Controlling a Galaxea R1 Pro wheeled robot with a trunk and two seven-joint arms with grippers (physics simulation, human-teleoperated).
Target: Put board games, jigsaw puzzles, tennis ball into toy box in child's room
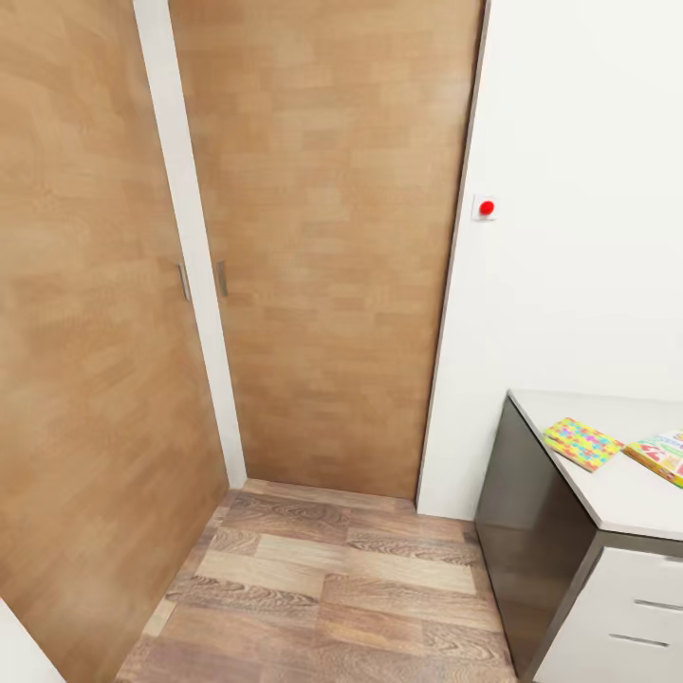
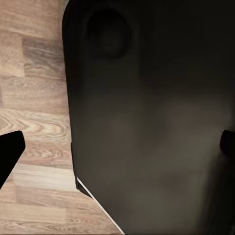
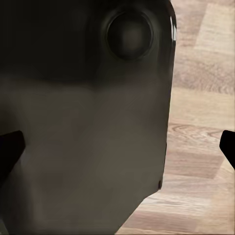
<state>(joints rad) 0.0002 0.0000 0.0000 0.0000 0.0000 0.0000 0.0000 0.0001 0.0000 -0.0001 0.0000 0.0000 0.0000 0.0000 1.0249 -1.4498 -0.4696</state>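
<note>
Arms hang low beside robot's dark body [image 2: 147, 122], pointing at wood floor [image 1: 332, 579]. Left gripper [image 2: 117, 147] and right gripper [image 3: 117, 147] spread wide, empty. Jigsaw puzzle [image 1: 581, 443] on table [image 1: 626, 493] corner.

Board game [image 1: 662, 455] — cut off by the picture's right edge.

Bright, even head view; wrist views dim, perhaps blurred.
</note>
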